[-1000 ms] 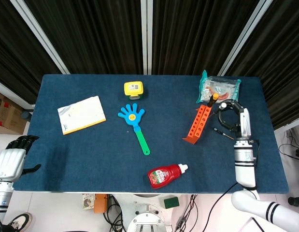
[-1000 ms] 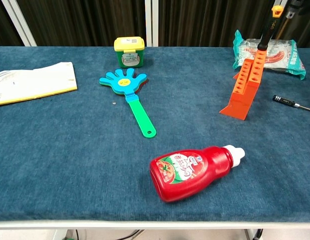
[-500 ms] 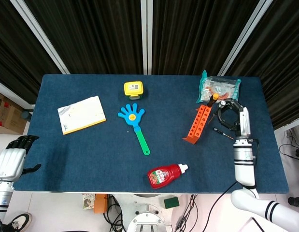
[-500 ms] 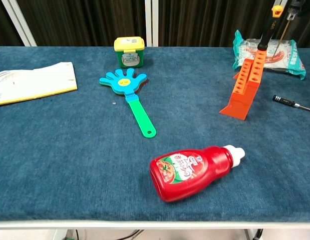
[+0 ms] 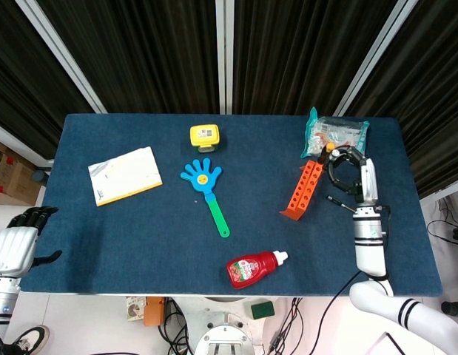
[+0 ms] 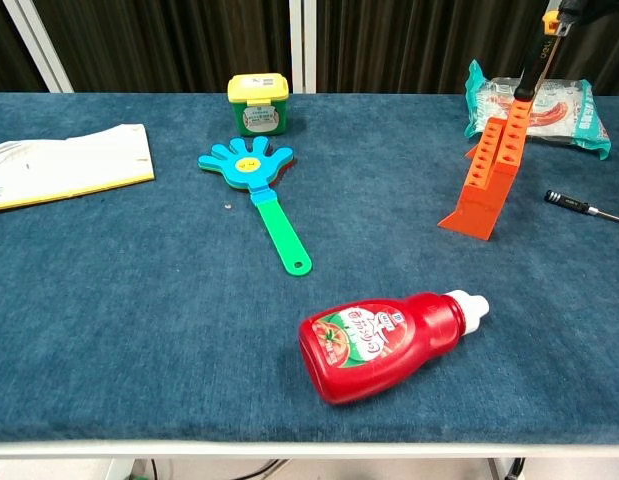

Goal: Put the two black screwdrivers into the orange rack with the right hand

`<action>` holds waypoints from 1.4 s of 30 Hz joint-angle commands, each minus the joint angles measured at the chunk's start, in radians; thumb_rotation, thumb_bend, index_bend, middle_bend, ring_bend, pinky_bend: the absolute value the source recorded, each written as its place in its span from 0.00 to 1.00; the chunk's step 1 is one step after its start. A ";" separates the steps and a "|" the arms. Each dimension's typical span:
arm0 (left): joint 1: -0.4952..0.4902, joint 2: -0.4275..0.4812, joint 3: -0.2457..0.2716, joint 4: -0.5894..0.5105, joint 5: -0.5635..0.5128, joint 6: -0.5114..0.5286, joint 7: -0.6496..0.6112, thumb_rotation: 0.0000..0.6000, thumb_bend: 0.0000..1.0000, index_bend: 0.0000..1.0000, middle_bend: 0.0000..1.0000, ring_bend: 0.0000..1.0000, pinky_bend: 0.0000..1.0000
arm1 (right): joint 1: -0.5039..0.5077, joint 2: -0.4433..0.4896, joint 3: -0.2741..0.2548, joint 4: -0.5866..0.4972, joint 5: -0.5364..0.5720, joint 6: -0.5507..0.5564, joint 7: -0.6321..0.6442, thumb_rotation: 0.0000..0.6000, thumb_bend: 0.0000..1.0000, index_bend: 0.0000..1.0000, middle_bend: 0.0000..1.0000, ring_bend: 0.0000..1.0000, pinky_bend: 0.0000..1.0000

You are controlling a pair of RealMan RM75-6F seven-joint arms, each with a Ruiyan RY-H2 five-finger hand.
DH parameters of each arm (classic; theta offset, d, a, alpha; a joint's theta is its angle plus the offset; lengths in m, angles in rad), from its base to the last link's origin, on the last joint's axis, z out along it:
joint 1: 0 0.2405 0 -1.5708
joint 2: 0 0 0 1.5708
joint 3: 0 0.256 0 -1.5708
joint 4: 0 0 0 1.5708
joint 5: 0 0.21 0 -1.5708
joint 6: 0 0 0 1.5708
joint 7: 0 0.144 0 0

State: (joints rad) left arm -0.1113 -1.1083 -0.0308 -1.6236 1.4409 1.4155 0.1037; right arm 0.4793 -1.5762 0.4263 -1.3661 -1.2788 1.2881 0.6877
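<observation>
The orange rack [image 5: 302, 188] [image 6: 494, 160] stands on the blue table at the right. One black screwdriver [image 5: 326, 154] [image 6: 532, 65] with an orange cap stands upright in the rack's far end. My right hand [image 5: 348, 171] [image 6: 579, 8] is just right of it, its curled fingers next to the cap. The second black screwdriver [image 5: 339, 203] [image 6: 579, 206] lies flat on the cloth right of the rack, below the hand. My left hand [image 5: 18, 240] hangs off the table's front left corner, holding nothing.
A snack bag [image 5: 334, 135] lies behind the rack. A red ketchup bottle [image 5: 254, 268] lies near the front edge. A blue hand-shaped clapper [image 5: 203, 181], a yellow box [image 5: 205, 136] and a booklet [image 5: 125, 174] sit to the left.
My right hand has shifted slightly left toward the rack and the standing screwdriver's cap. Neither screwdriver has moved, and the left hand is still.
</observation>
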 commanded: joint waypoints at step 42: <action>-0.005 0.002 -0.006 0.004 -0.021 -0.015 -0.009 1.00 0.00 0.18 0.20 0.14 0.26 | 0.043 -0.091 -0.046 0.183 -0.014 -0.040 0.052 1.00 0.43 0.62 0.51 0.55 0.42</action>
State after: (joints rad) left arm -0.1160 -1.1061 -0.0370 -1.6195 1.4205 1.4004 0.0949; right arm 0.5217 -1.6670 0.3808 -1.1839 -1.2931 1.2483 0.7399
